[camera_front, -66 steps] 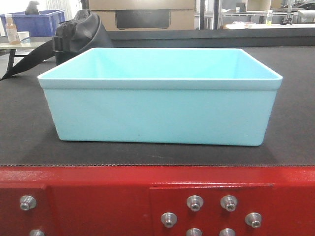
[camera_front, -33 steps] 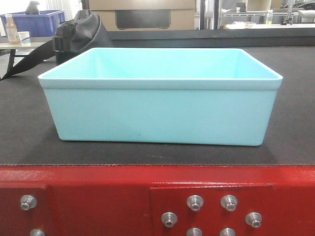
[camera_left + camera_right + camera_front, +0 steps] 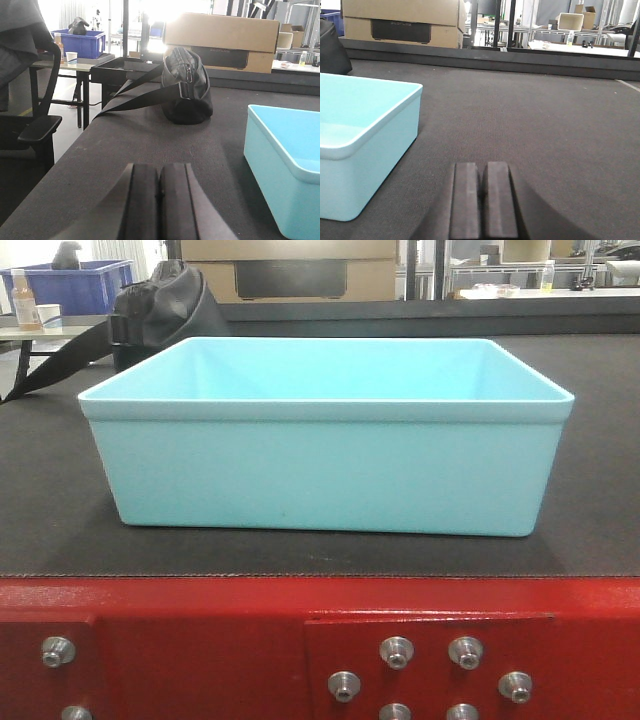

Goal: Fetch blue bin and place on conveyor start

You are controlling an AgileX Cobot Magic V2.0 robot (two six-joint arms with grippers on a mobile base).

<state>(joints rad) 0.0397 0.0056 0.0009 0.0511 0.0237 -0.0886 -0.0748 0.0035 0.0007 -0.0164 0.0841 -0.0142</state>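
Blue bin (image 3: 325,465) sat on conveyor belt (image 3: 60,520), black bag (image 3: 165,305) at its 10 o'clock. Left claw (image 3: 159,200) and right claw (image 3: 482,200) clenched, holding nothing.

Industrial workshop or warehouse floor: wide dark grey conveyor belt (image 3: 60,520) on a bolted glossy red metal frame (image 3: 200,640), large brown cardboard box (image 3: 222,32) far, dark royal-blue plastic crate (image 3: 82,42) far left, steel shelving (image 3: 580,30) far right.

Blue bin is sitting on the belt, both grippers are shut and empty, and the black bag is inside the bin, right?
Not quite. The black bag sits on the belt behind the blue bin, not inside it; the front view shows the bin empty. The rest holds: left gripper and right gripper are shut on nothing.
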